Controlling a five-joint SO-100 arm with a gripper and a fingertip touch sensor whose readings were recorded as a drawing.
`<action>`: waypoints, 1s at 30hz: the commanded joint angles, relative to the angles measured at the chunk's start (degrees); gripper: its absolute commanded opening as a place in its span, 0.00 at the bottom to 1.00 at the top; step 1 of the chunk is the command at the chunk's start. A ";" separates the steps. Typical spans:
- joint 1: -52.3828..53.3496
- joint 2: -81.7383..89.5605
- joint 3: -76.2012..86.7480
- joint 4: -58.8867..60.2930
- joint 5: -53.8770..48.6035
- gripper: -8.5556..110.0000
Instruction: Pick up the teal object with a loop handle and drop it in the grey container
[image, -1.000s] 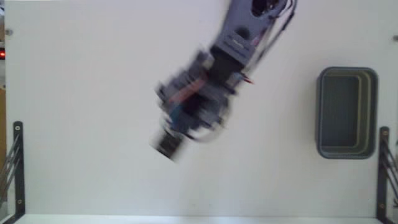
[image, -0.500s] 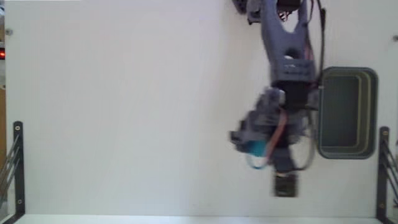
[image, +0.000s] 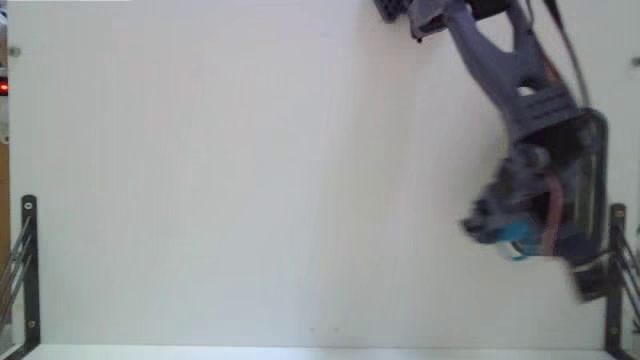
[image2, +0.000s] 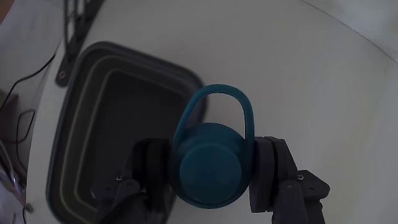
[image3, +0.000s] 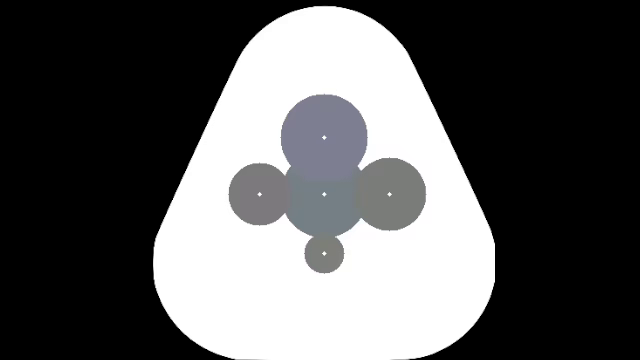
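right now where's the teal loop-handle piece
Clamped in the gripper, the teal piece hangs over the grey container's right rim in the wrist view, at the fixed view's right edge.

Tabletop (image: 200, 180): plain white, matte, evenly lit with no hard shadows; it fills the fixed view and spreads to every side of the fingers (image2: 268, 174).
Left bracket (image: 28, 265): black metal upright with screw heads, at the table's edge, far left of the fingers in the fixed view.
Right bracket (image: 617, 262): a matching black upright, just right of the fingers.
Red light (image: 3, 88): small glow at the left border, well apart from the fingers.
Cables (image2: 25, 118): thin and dark, left of the fingers in the wrist view.
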 joint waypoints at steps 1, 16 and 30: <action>-4.35 1.51 -3.39 0.68 0.26 0.63; -11.56 0.55 -4.50 0.84 0.26 0.63; -11.56 0.55 -4.50 0.84 0.26 1.00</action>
